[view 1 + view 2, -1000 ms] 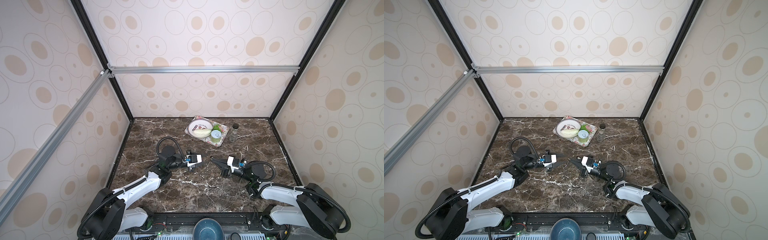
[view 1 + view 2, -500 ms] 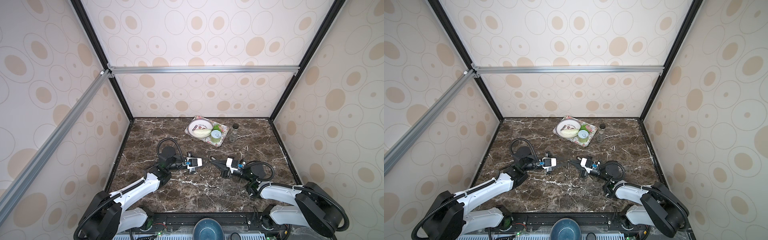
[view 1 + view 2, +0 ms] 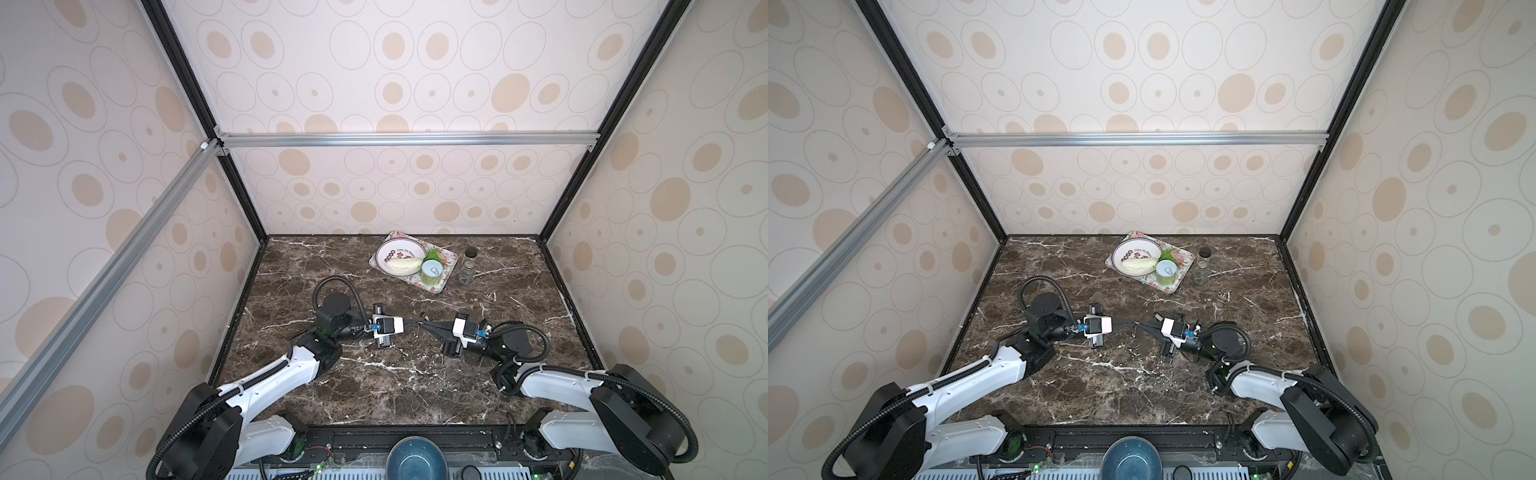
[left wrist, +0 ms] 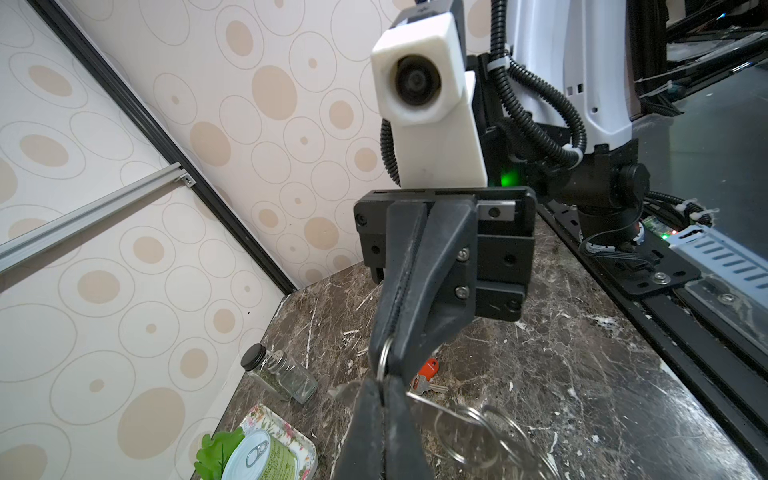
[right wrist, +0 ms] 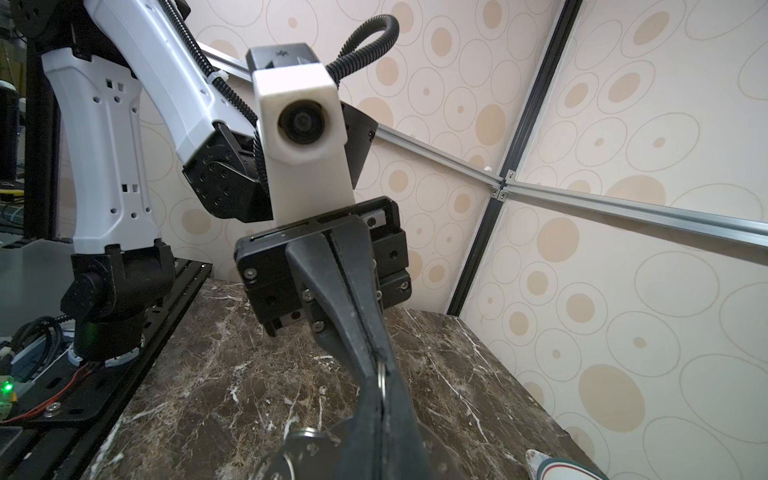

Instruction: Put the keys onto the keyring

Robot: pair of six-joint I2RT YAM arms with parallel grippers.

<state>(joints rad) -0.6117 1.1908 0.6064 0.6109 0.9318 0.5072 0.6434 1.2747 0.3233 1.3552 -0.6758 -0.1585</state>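
Now the left gripper (image 4: 380,394) has clamped its jaws onto the keyring (image 4: 469,436) mid-counter, tip to tip with the right gripper (image 4: 390,362), whose jaws pinch the same wire. Both ends held, I'd say. The red-tagged key (image 4: 428,370) lies unthreaded on the counter (image 4: 582,395) just beside.

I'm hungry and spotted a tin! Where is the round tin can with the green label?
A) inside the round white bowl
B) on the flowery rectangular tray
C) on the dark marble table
B: the round green-labelled tin can stands on the flowery rectangular tray, beside the round white bowl.
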